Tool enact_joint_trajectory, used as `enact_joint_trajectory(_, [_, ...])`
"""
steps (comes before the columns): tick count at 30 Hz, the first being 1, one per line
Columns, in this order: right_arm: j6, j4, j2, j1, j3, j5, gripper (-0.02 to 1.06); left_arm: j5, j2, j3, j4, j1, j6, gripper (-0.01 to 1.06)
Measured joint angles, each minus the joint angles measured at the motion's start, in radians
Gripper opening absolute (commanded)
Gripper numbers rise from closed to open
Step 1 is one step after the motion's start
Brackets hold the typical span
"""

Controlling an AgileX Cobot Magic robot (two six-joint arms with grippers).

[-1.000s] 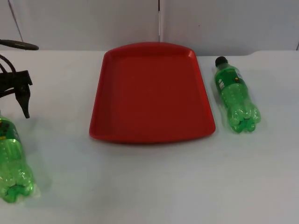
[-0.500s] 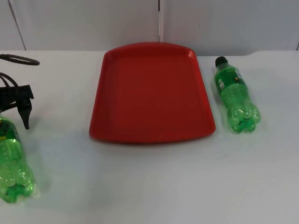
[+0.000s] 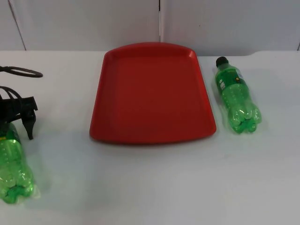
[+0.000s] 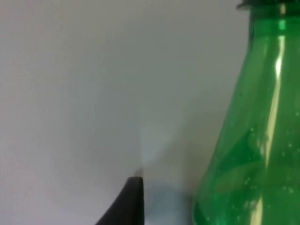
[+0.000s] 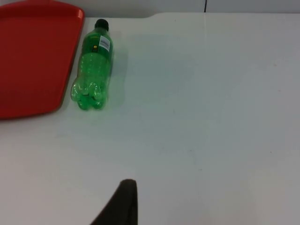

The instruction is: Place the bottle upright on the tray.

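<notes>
Red tray (image 3: 152,91) lying flat in the middle of the white desk (image 3: 154,183), nothing on it. Left hand (image 3: 18,123) at the left edge of the top view, low over the neck end of a green bottle (image 3: 14,171) lying at lower left, fingers spread apart on both sides of the neck and not clenched on it. Second bottle (image 3: 236,96) lying right of the tray, cap toward the wall; right hand empty, whether open or closed cannot be told.

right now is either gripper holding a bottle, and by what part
Nothing is held. The left gripper hovers over the neck end of the left bottle, which lies on the table.
</notes>
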Motion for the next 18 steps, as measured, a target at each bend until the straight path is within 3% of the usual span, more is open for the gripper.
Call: enact_joint_trajectory(18, [0.000, 0.000, 0.000, 0.000, 0.000, 0.000, 1.05, -0.029, 0.006, 0.000, 0.013, -0.016, 0.002, 1.05])
